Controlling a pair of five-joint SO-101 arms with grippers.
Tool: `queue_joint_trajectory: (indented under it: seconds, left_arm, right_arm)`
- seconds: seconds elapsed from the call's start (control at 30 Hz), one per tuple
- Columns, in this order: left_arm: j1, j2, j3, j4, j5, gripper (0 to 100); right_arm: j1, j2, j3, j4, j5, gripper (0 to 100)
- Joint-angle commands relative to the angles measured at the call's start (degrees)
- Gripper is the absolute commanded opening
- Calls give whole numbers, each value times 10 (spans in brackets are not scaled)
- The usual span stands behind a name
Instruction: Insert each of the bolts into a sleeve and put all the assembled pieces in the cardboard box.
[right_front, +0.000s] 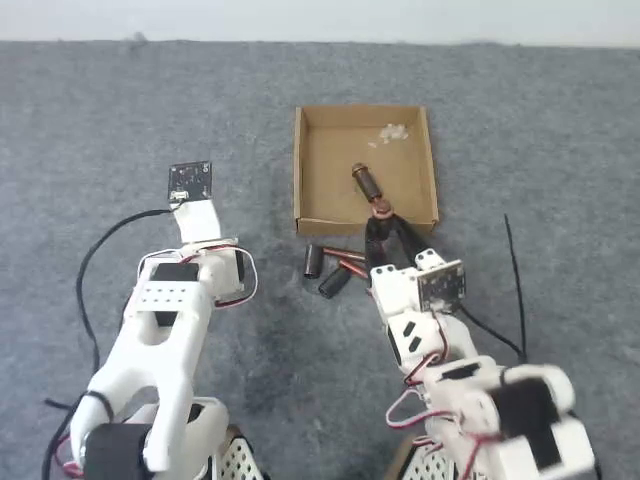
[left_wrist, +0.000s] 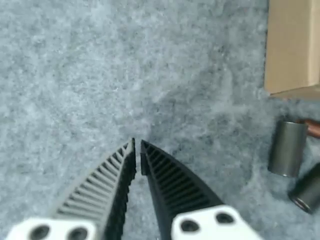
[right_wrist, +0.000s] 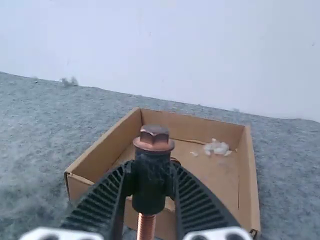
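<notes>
For placing, a bolt (right_wrist: 154, 137) in its sleeve (right_wrist: 149, 184) is clamped by the right gripper (right_wrist: 150, 172), it seems just above the near wall of the cardboard box (right_wrist: 100, 156), so advance and release are needed; the left gripper (left_wrist: 137, 146) is nearly closed, empty.

A grey felt-like mat (right_front: 520, 130) meets a plain white wall (right_wrist: 200, 45).

Grey table (right_front: 100, 120) bearing cardboard box (right_front: 299, 170), sleeves (right_front: 313, 260), bolts (right_front: 343, 254)
</notes>
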Motion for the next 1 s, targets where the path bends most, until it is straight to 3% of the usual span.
queue_joint_trajectory:
  seconds: [0.0, 0.23, 0.5, 0.7, 0.97]
  left_arm:
    - [-4, 0, -28, -4, 5, 12]
    - [-3, 1, -28, -4, 5, 12]
    - [-2, 1, -28, -4, 4, 12]
    - [-2, 1, -28, -4, 4, 12]
    - [-2, 1, -28, -4, 4, 12]
  right_arm:
    - [8, -102, 3, 106, -5, 6]
    - [9, -291, -5, 321, -5, 6]
    - [44, -468, -169, 684, -6, 6]
    - [43, -450, -324, 800, -4, 6]
    - [46, -275, -491, 892, -1, 6]
